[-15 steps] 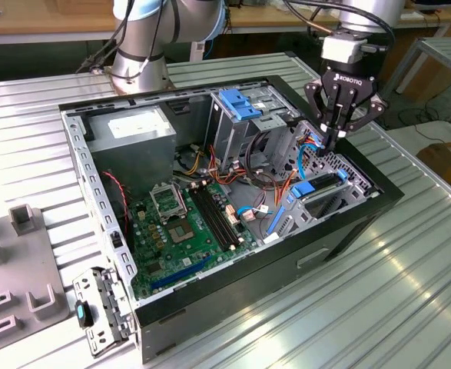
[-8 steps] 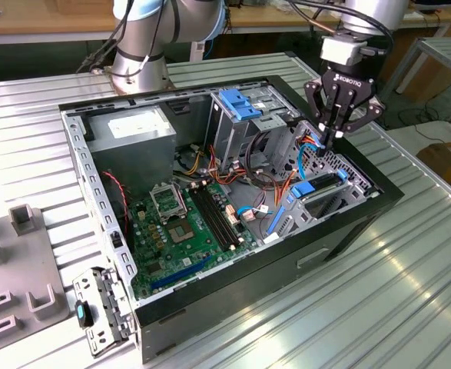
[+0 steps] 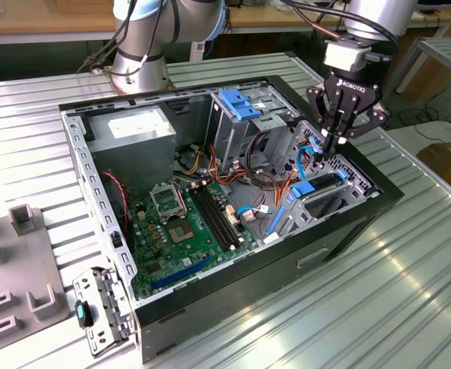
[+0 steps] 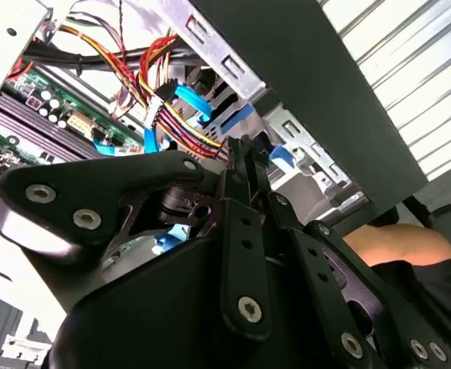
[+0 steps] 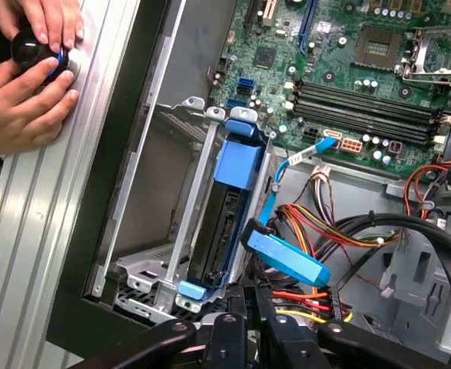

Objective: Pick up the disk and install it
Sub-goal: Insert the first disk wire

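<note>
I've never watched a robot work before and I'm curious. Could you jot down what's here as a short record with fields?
Setting: open computer case on a ribbed metal table
Disk: disk sits in the drive bay, edged by a blue bracket
Gripper: gripper shut, just above the disk; contact unclear
Inside: motherboard, coloured cables
Person: hands on a black knob beside the case

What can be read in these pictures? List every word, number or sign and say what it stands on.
One line can be quoted.
pincer: white maker's lettering on its body, "ROBOTIQ".
power supply label: too small to read.
motherboard: print too small to read.
disk: no legible print.
</note>
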Robot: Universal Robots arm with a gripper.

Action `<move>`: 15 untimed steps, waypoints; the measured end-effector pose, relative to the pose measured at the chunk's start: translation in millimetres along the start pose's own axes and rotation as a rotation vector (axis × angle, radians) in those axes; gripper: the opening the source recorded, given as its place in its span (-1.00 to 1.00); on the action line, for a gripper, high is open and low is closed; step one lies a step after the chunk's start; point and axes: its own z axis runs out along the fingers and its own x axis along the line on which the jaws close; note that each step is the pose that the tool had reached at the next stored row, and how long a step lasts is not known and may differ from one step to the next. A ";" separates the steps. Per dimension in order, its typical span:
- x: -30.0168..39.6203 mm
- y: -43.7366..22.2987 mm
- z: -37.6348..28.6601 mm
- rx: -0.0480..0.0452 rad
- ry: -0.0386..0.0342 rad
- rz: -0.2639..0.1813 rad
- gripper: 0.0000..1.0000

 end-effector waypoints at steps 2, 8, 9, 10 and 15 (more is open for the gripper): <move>-0.3 0.4 0.2 -0.0060 -0.0017 0.024 -0.67; 5.5 2.0 2.9 -0.0304 -0.0113 0.127 -0.67; 6.7 2.3 3.2 -0.0310 -0.0115 0.129 -0.67; 7.9 2.5 3.5 -0.0319 -0.0117 0.132 -0.67; 20.0 4.9 6.6 -0.0362 -0.0134 0.151 -0.67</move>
